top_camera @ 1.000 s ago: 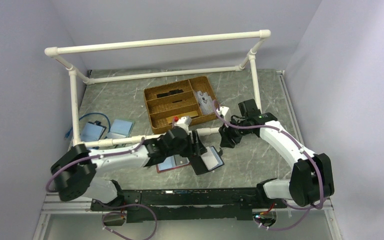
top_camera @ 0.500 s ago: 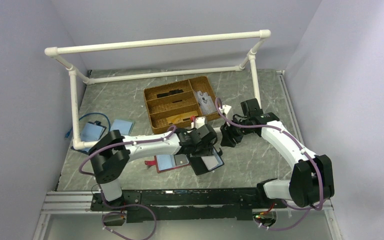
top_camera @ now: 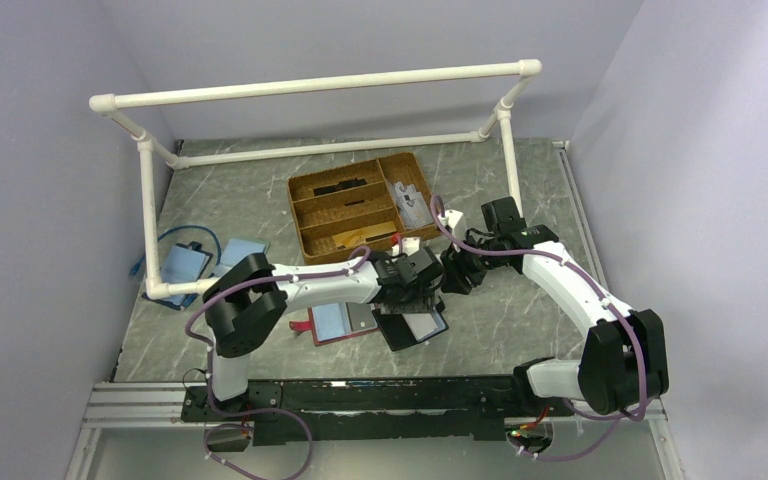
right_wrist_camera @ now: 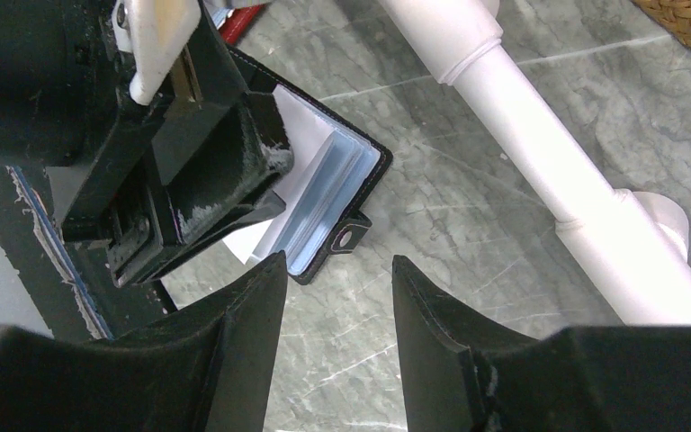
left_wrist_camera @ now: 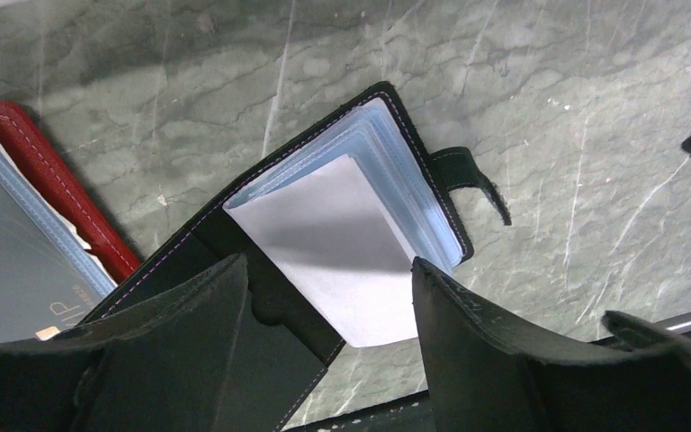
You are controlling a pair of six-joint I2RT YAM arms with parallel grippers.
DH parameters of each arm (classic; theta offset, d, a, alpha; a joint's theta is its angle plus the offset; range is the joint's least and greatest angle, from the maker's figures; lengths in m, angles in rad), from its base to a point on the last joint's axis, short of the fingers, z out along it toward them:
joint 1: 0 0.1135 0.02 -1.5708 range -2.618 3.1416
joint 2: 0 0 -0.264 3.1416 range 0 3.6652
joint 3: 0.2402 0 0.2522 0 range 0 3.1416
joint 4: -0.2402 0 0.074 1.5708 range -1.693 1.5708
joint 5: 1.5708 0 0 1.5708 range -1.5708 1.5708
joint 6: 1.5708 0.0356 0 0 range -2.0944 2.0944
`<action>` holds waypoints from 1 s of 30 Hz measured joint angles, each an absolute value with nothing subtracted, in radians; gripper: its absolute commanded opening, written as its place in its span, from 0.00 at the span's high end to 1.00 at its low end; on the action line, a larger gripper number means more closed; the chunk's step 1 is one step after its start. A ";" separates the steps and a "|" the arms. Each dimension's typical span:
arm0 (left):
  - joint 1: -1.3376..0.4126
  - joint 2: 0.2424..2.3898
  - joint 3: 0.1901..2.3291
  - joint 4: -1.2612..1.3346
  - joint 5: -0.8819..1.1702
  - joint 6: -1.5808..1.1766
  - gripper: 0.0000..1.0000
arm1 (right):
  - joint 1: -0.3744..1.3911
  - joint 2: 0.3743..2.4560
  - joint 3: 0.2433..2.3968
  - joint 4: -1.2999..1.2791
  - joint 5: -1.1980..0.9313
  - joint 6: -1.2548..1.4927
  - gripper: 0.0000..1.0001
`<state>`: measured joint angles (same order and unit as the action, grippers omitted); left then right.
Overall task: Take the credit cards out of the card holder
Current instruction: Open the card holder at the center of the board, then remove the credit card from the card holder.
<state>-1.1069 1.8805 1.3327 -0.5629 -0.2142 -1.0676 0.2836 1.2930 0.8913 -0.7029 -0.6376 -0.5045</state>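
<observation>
The card holder [top_camera: 415, 329] lies open on the table, black-edged, with a stack of clear sleeves [left_wrist_camera: 409, 171] and a strap tab [left_wrist_camera: 468, 171]. A white sheet [left_wrist_camera: 342, 238] covers the top sleeve, so the credit cards are hidden. My left gripper [left_wrist_camera: 328, 263] hovers open right over the holder, its fingers [left_wrist_camera: 189, 342] standing on either side of the white sheet. Whether they touch it I cannot tell. My right gripper [right_wrist_camera: 335, 263] is open and holds nothing, just right of the holder's strap corner [right_wrist_camera: 346, 236], above bare table.
A red-edged wallet [top_camera: 332, 324] lies open just left of the holder, a dark grey chip card [left_wrist_camera: 9, 279] in its sleeve. A white pipe frame [right_wrist_camera: 540, 153] runs close behind both grippers. Farther back are a wicker tray [top_camera: 360, 205] and, at the left, blue flat items [top_camera: 184, 263].
The left arm has swung its elbow to the right and stretched out, carrying its gripper a little right and down over the holder. The right arm has not moved.
</observation>
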 measured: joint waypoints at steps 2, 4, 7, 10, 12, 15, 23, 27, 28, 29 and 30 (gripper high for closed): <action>-1.107 1.892 1.356 -0.582 -0.215 -1.071 0.27 | 0.284 1.293 0.891 -0.703 -0.637 -0.505 0.51; -1.107 1.916 1.398 -0.607 -0.215 -1.077 0.26 | 0.284 1.293 0.891 -0.703 -0.637 -0.505 0.51; -1.107 1.953 1.450 -0.637 -0.215 -1.087 0.26 | 0.279 1.294 0.891 -0.704 -0.630 -0.501 0.51; -1.107 1.970 1.479 -0.668 -0.215 -1.092 0.31 | 0.268 1.294 0.891 -0.702 -0.622 -0.497 0.51; -1.107 1.972 1.487 -0.686 -0.215 -1.096 0.34 | 0.267 1.294 0.891 -0.703 -0.619 -0.496 0.51; -1.107 1.973 1.488 -0.707 -0.216 -1.097 0.37 | 0.267 1.294 0.891 -0.703 -0.619 -0.496 0.51; -1.108 1.973 1.483 -0.727 -0.216 -1.095 0.38 | 0.268 1.294 0.891 -0.703 -0.624 -0.494 0.51; -1.108 1.973 1.469 -0.737 -0.216 -1.093 0.42 | 0.268 1.294 0.891 -0.703 -0.631 -0.493 0.51; -1.108 1.973 1.465 -0.741 -0.218 -1.093 0.44 | 0.268 1.294 0.891 -0.703 -0.636 -0.494 0.51; -1.108 1.973 1.460 -0.746 -0.222 -1.093 0.45 | 0.268 1.294 0.891 -0.703 -0.640 -0.494 0.51; -1.108 1.973 1.455 -0.753 -0.228 -1.094 0.45 | 0.268 1.294 0.891 -0.703 -0.643 -0.494 0.51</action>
<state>-1.1076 1.9732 1.4551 -0.7532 -0.2279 -1.0939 0.2680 1.2938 0.8913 -0.7029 -0.6434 -0.4938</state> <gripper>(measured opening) 0.568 0.491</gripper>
